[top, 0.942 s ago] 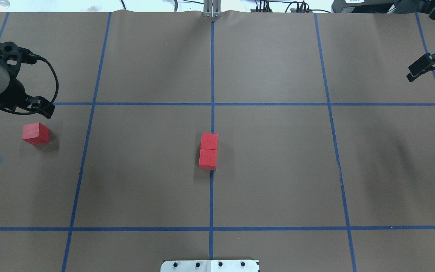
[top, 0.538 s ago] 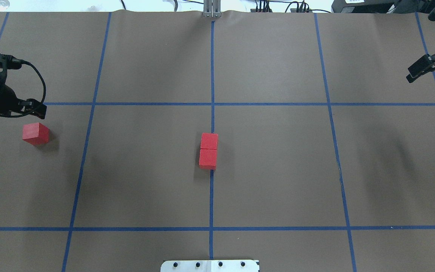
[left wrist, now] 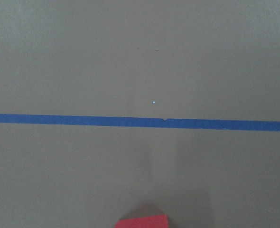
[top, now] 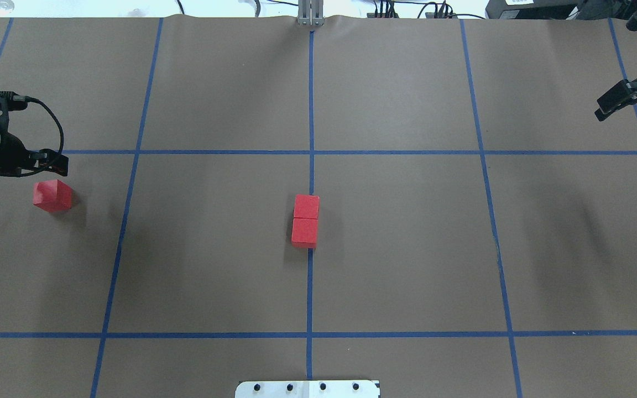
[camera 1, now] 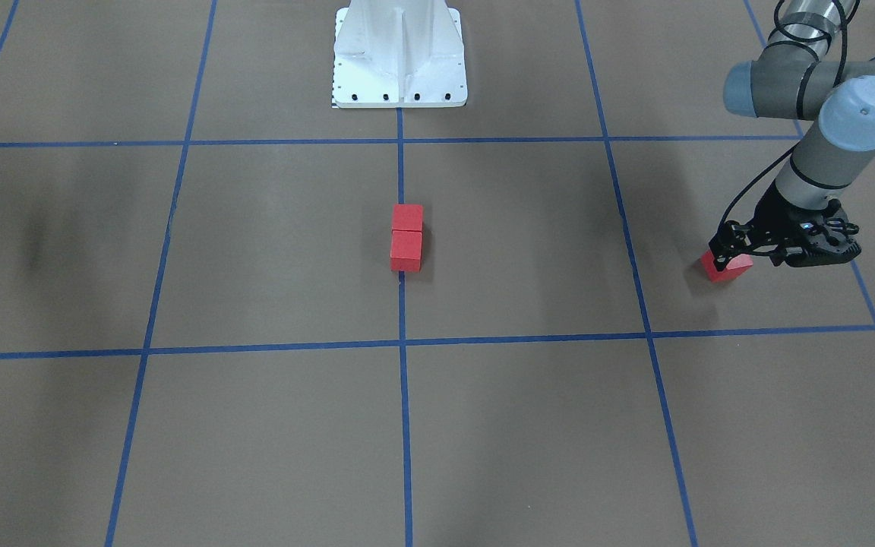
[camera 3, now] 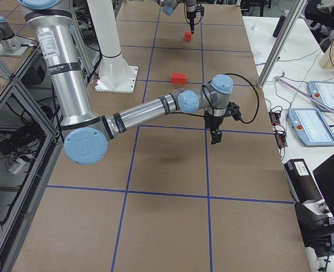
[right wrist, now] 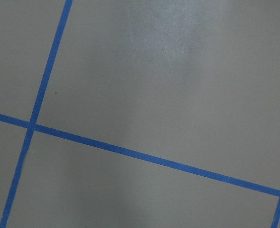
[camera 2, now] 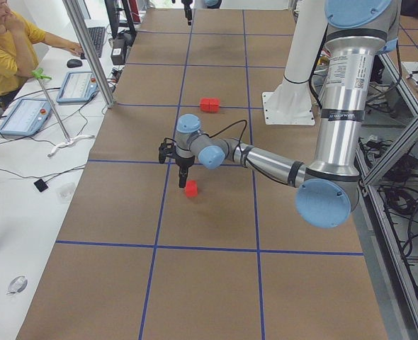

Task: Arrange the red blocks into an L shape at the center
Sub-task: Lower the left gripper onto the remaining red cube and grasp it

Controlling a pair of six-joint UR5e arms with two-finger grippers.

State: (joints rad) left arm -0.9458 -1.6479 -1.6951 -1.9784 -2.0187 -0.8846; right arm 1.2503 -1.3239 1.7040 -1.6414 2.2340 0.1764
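Two red blocks (top: 306, 207) (top: 304, 232) sit touching in a short row on the long blue centre line (top: 310, 287); they also show in the front view (camera 1: 406, 237). The third red block (top: 52, 195) lies alone at the far left, also in the front view (camera 1: 728, 269) and at the bottom edge of the left wrist view (left wrist: 142, 222). My left gripper (top: 56, 162) hovers just beyond and above this block, looks open and holds nothing. My right gripper (top: 606, 108) hangs at the far right, looks open and empty.
The white robot base plate (top: 307, 388) sits at the near edge on the centre line. Blue tape lines divide the brown table (top: 407, 249) into squares. An operator (camera 2: 10, 42) sits by tablets beyond the table's far side.
My left gripper has drawn back to the left and now sits closer over the lone block. The blocks and the right gripper have not moved.
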